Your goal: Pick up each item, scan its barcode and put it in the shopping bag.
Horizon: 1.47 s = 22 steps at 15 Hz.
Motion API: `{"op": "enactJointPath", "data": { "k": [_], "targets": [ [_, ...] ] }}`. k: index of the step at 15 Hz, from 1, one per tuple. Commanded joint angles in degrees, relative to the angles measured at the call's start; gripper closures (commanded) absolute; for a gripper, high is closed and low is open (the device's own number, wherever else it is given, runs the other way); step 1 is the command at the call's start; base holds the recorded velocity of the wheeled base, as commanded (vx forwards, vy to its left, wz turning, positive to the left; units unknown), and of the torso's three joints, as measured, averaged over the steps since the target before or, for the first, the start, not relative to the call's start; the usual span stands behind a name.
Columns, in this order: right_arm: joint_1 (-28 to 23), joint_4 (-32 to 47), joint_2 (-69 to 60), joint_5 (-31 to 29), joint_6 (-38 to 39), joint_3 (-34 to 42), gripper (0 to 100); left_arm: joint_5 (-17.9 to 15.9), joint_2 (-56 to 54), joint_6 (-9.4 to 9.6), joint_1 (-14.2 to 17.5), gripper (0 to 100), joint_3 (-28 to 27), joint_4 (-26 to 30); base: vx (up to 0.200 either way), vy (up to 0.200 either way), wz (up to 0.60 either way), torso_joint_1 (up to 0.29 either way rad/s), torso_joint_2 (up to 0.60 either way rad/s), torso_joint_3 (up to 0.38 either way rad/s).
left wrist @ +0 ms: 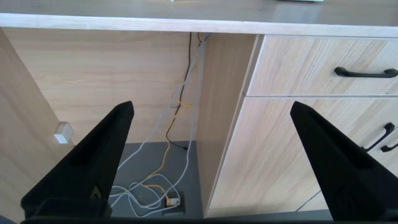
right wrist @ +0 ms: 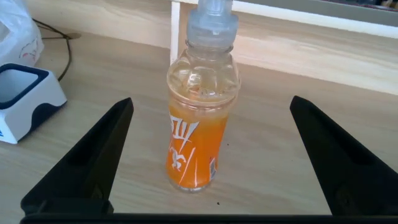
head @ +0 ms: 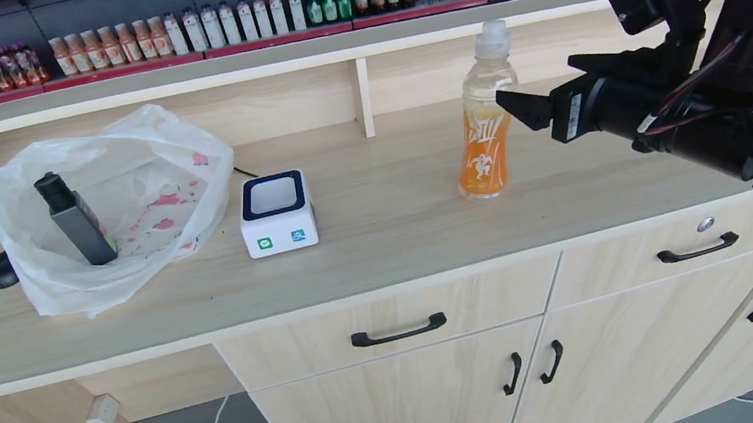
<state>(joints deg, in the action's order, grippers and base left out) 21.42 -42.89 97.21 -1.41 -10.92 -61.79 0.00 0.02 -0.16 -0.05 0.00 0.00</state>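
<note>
Head view: orange drink bottle (head: 486, 128) stands upright on the wooden counter (head: 388, 239), right of centre, cap on. My right gripper (head: 538, 84) is level with its upper half, just beside it on the right, fingers spread, nothing held. The near fingertip sits at the bottle's edge; can't tell if it touches. White scanner cube (head: 276, 214) with a dark blue rim is mid-counter, well apart from the bottle. Shopping bag (head: 140, 179) lies open at the left end, just beside the scanner. A grey boxy item with a black top (head: 75, 220) is inside the bag, tilted. Black mouse (head: 3, 271) pokes out at the bag's left side. Shelf of bottled drinks (head: 258, 16) runs along the back wall.

Left wrist view: my left gripper (left wrist: 211, 106) is wide open and empty, just above counter level. It faces the open bay under the counter, with loose cables (left wrist: 165, 180) hanging down to the floor. A drawer front with a black handle (left wrist: 365, 73) is next to the bay. A small white box (left wrist: 62, 132) is fixed to the bay's side panel.

Right wrist view: the bottle sits centred between both spread fingers, clear gap each side. About two-thirds full of orange liquid. The scanner is off to one side on the counter, with the bag's edge behind it.
</note>
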Motion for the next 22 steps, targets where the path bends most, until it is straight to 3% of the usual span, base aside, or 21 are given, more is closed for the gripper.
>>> {"op": "enactJointPath", "data": {
  "k": [1,6,13,22],
  "targets": [
    [0.38,-0.71,3.34,0.01,-1.12,-0.61,0,0.00,-0.02,-0.02,0.05,0,0.00,0.00,0.000,0.000,0.00,0.000,0.00,0.000],
    [0.38,-7.47,7.47,0.10,-0.50,-0.70,0,0.00,-0.02,-0.02,0.05,0,0.00,0.00,0.000,0.000,0.00,0.000,0.00,0.000],
    [0.20,-7.65,10.63,-0.43,7.32,-3.33,0,0.00,-0.02,-0.02,0.05,0,0.00,0.00,0.000,0.000,0.00,0.000,0.00,0.000],
    [-1.12,-13.89,17.49,-1.05,6.62,-7.29,0,0.00,-0.02,-0.02,0.05,0,0.00,0.00,0.000,0.000,0.00,0.000,0.00,0.000]
  ]
}}
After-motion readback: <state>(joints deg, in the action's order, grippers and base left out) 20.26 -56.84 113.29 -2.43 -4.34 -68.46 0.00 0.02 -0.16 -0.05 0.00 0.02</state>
